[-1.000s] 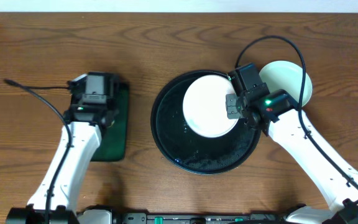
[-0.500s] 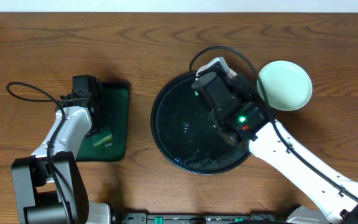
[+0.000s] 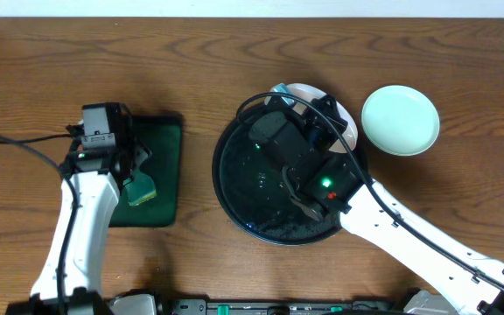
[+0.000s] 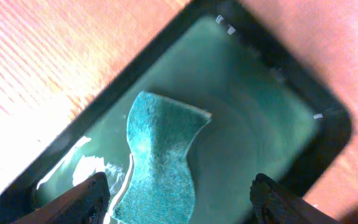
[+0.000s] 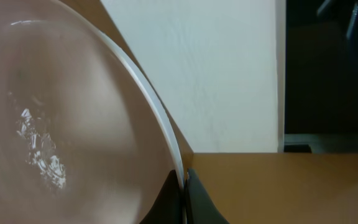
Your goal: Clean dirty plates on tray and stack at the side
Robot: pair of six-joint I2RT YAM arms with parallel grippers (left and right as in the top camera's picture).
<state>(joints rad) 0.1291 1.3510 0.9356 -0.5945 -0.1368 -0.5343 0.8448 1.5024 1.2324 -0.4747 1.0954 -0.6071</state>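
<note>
My right gripper (image 5: 184,186) is shut on the rim of a white plate (image 5: 61,124). It holds the plate tipped on edge above the back of the round black tray (image 3: 226,188). From overhead only a slice of this plate (image 3: 346,129) shows past the arm. A pale mint plate (image 3: 399,120) lies flat on the table to the right of the tray. My left gripper (image 4: 179,205) hangs open over a teal sponge (image 4: 160,155) and does not touch it. The sponge rests in a dark green rectangular tray (image 4: 260,118).
The green tray (image 3: 166,144) sits on the wooden table left of the black tray, with the sponge (image 3: 143,189) at its near end. The right arm (image 3: 383,227) crosses the black tray's right side. A black cable (image 3: 24,144) trails left of the left arm.
The left gripper opened and let the sponge go onto the green tray. The right arm lifted the white plate higher above the black tray and tipped it on edge.
</note>
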